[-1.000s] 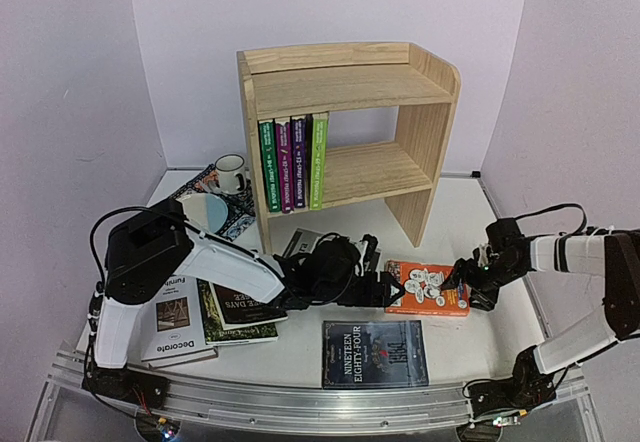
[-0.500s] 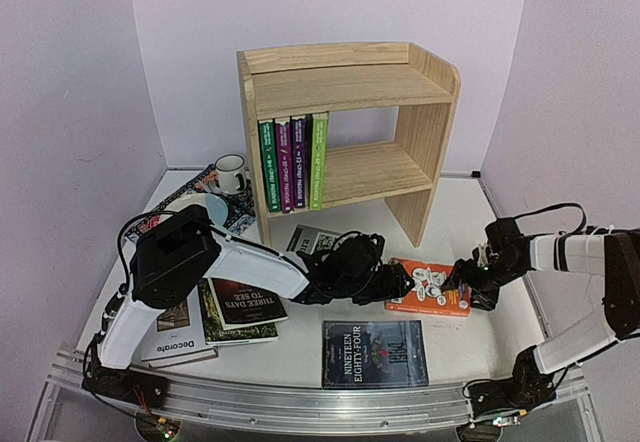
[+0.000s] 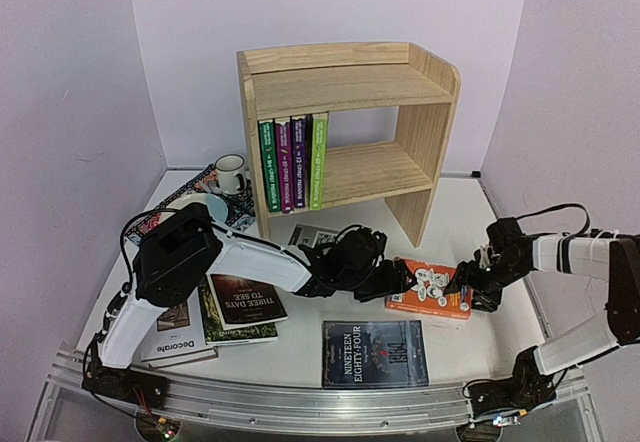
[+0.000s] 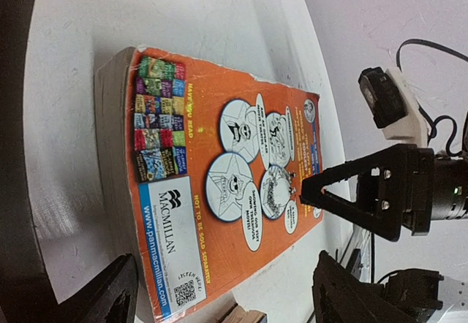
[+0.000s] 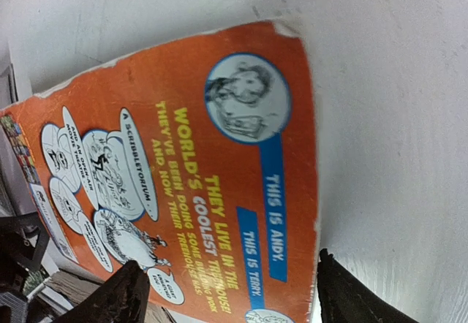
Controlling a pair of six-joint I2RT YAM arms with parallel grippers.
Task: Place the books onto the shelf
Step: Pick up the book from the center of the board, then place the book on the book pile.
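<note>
An orange book [image 3: 432, 290] lies flat on the table in front of the shelf [image 3: 345, 87]. Several thin books [image 3: 293, 162] stand at the left of its lower tier. My left gripper [image 3: 396, 282] is open at the orange book's left end. In the left wrist view the orange book [image 4: 219, 169] reaches between the fingers of my left gripper [image 4: 230, 301]. My right gripper [image 3: 468, 284] is open at the right end. In the right wrist view my right gripper [image 5: 230, 297] straddles the orange book [image 5: 183, 169]. A dark "Nineteen Eighty-Four" book [image 3: 375, 353] lies near the front edge.
"Three Days to See" [image 3: 245, 299] and the white "Decorate" book [image 3: 180, 334] lie stacked at front left. A grey book [image 3: 312, 234] sits by the shelf's foot. A mug [image 3: 231, 173] and a pale dish [image 3: 203, 207] rest on a patterned mat [image 3: 237, 219] at the back left.
My left arm has reached right, bringing its open gripper up to the orange book's left end. The right gripper has stayed at the right end.
</note>
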